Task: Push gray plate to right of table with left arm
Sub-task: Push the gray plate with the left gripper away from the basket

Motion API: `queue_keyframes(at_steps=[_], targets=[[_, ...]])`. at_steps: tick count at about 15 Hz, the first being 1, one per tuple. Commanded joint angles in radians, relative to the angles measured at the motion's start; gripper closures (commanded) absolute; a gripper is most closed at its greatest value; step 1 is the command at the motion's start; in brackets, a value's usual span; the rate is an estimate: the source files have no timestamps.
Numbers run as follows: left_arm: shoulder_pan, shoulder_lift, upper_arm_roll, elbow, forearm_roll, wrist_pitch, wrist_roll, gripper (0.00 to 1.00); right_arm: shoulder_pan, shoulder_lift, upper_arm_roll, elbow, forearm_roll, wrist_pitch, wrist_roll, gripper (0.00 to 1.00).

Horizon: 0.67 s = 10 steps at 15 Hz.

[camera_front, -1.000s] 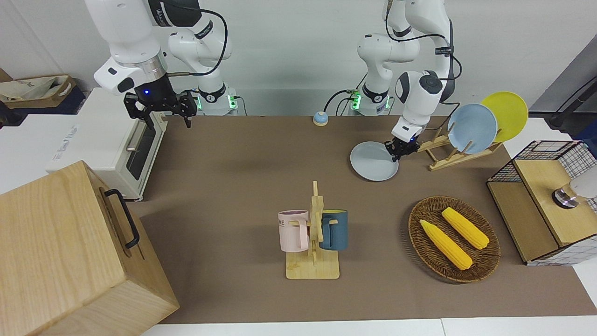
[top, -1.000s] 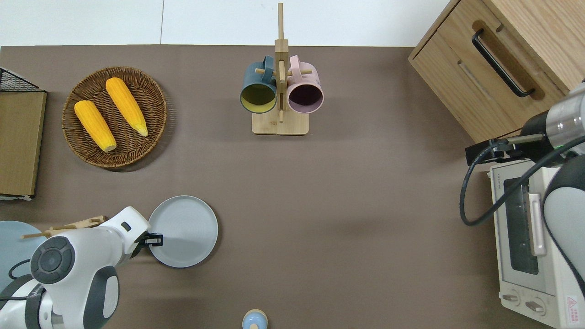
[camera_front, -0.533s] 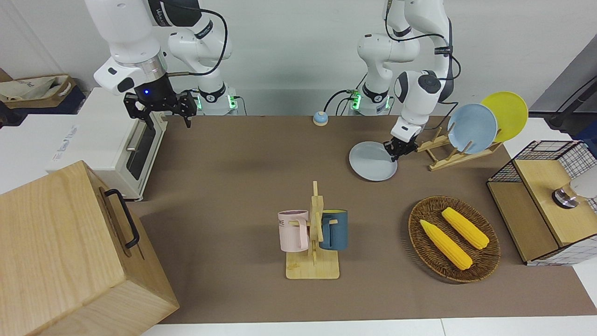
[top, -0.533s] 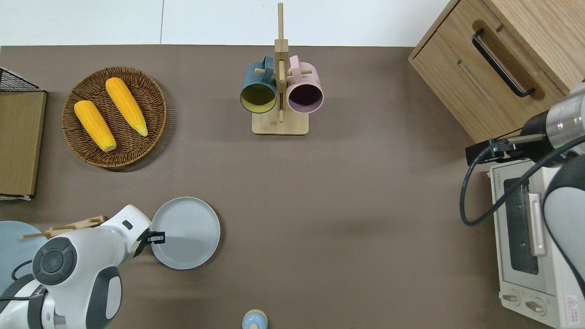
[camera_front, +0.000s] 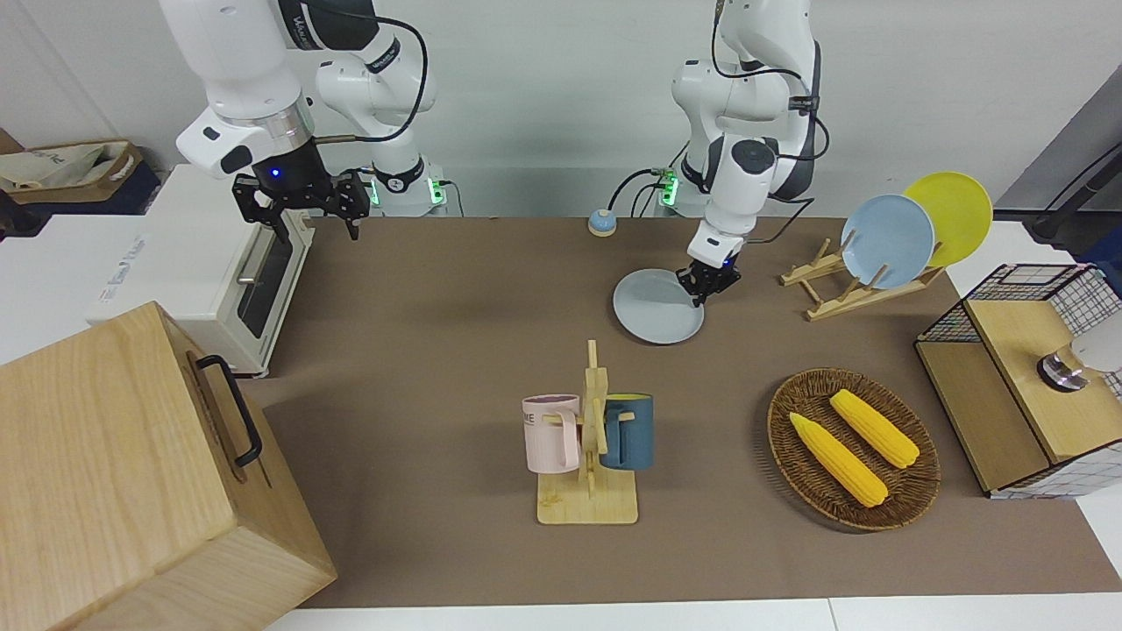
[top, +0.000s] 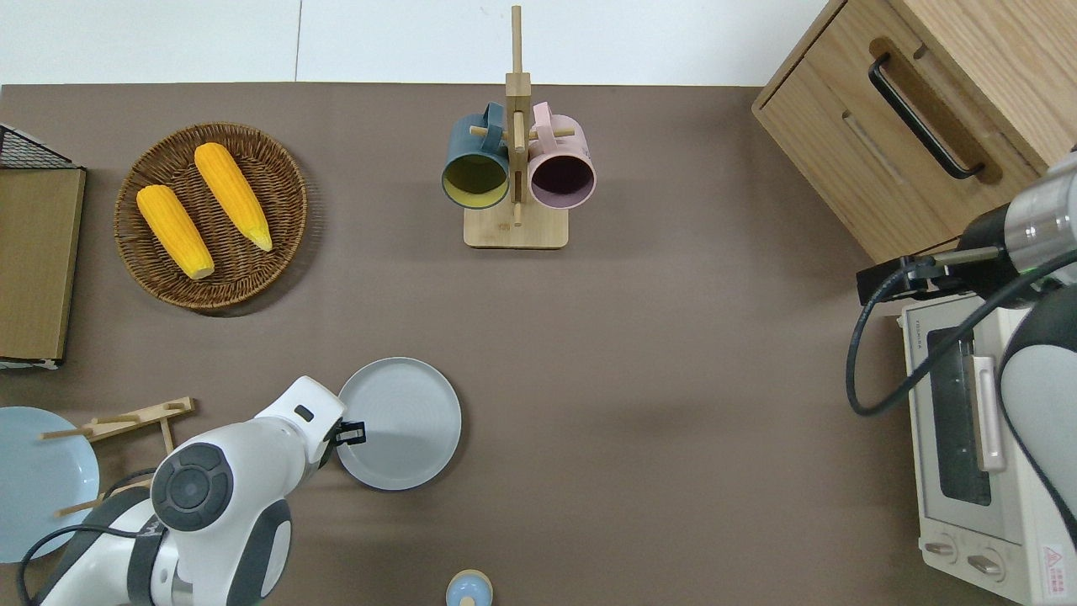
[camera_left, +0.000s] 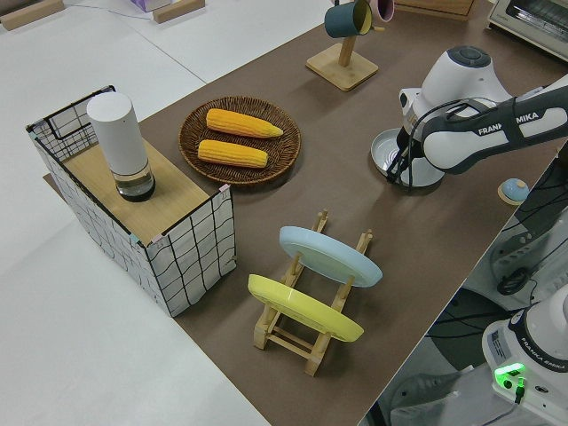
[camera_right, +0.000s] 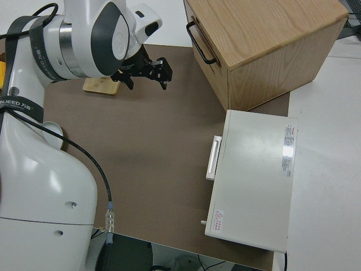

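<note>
The gray plate (camera_front: 656, 308) lies flat on the brown table (camera_front: 438, 350), nearer to the robots than the mug rack. It also shows in the overhead view (top: 404, 421) and, partly hidden by the arm, in the left side view (camera_left: 428, 170). My left gripper (camera_front: 706, 285) is low at the plate's rim on the side toward the left arm's end of the table (top: 353, 433). It looks to touch the rim. My right gripper (camera_front: 317, 230) is parked and open (camera_right: 148, 84).
A mug rack (camera_front: 589, 438) with two mugs stands mid-table, farther from the robots. A corn basket (camera_front: 852, 447), a plate rack (camera_front: 824, 294) with sky-blue and yellow plates, and a wire crate (camera_front: 1026, 377) are at the left arm's end. A toaster oven (camera_front: 202, 263) and a wooden cabinet (camera_front: 114, 473) are at the right arm's end.
My left gripper has moved toward the right arm's end of the table, and the gray plate has slid with it, away from the plate rack. The right arm has not moved.
</note>
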Motion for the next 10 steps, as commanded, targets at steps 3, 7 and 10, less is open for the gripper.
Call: queue_keyframes(at_steps=[3,7,10], targets=[[-0.166,0.128,0.000,0.063,-0.006,0.048,-0.202,1.00,-0.001,-0.006,0.000,0.001,0.007,-0.010,0.003,0.017],[-0.239,0.158,-0.033,0.110,-0.004,0.047,-0.324,1.00,-0.001,-0.006,0.000,0.001,0.007,-0.010,0.003,0.017],[-0.239,0.199,-0.101,0.150,0.001,0.047,-0.386,1.00,-0.001,-0.006,0.000,0.001,0.007,-0.010,0.003,0.017]])
